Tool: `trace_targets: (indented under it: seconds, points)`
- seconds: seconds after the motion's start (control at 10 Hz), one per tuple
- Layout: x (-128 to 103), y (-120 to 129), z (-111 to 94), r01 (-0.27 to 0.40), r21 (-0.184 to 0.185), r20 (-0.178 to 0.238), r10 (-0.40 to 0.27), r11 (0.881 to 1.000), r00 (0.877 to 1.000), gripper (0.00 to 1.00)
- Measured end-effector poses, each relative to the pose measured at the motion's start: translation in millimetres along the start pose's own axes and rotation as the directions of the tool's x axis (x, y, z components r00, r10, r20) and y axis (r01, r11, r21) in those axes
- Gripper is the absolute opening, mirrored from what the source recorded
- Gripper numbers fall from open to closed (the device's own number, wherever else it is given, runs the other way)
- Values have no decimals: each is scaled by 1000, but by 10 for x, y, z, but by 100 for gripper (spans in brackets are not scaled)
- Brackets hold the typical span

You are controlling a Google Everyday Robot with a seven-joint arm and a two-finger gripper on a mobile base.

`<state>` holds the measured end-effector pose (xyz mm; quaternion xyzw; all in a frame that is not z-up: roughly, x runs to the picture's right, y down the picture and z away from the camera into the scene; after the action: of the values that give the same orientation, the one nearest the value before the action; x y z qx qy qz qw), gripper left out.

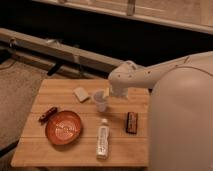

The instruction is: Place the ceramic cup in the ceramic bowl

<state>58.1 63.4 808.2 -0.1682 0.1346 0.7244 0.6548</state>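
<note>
Pale, smooth, tapered ceramic cup point(100, 101) stood upright on the wooden table point(45, 150); gripper point(107, 93) spread wide at its rim, holding nothing.

Heads up, you won't get any readable text out of this one. The white bottle point(103, 140) at the lower middle of the frame has some kind of label on it, but the print is just a smudge. Same story for the dark bar point(131, 122) to its right and the small reddish packet point(48, 114) at the left. The whitish marking inside the ceramic bowl point(63, 127) is a pattern, not letters. The gripper point(106, 93) sits mid-frame, fingers apart, right by the ceramic cup point(100, 101), and neither carries any marking you could read.
</note>
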Motion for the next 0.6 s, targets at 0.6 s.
trace_targets:
  seconds: [0.6]
  points:
    - [25, 245, 213, 52, 5, -34, -52, 999, 998, 80]
